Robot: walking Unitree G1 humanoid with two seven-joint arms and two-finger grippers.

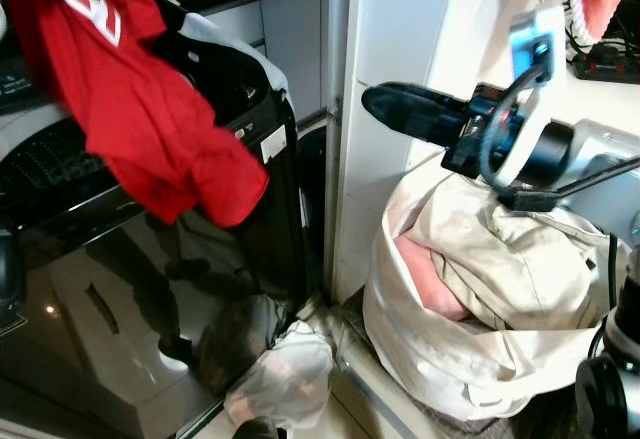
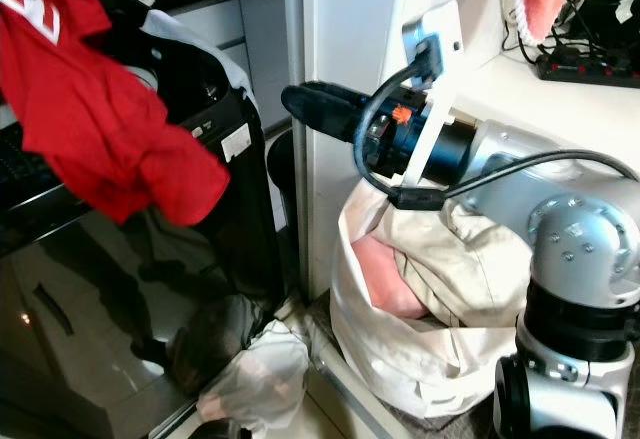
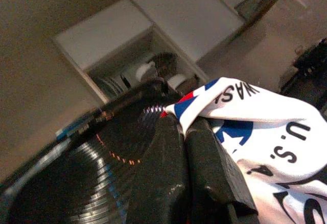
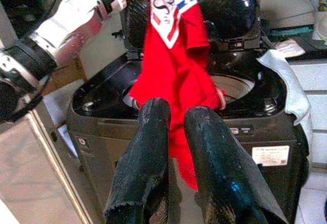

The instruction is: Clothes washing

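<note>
while my left gripper (image 3: pixel 196 132) pinches the red shirt (image 1: pixel 140 109) by its printed collar, upper left of the frame above the washer (image 4: pixel 240 101), it hangs limp and light. my right gripper (image 1: pixel 400 109), empty, fingers near-closed, sits mid-frame over the bag (image 1: pixel 520 329). drum depth hidden.
</note>
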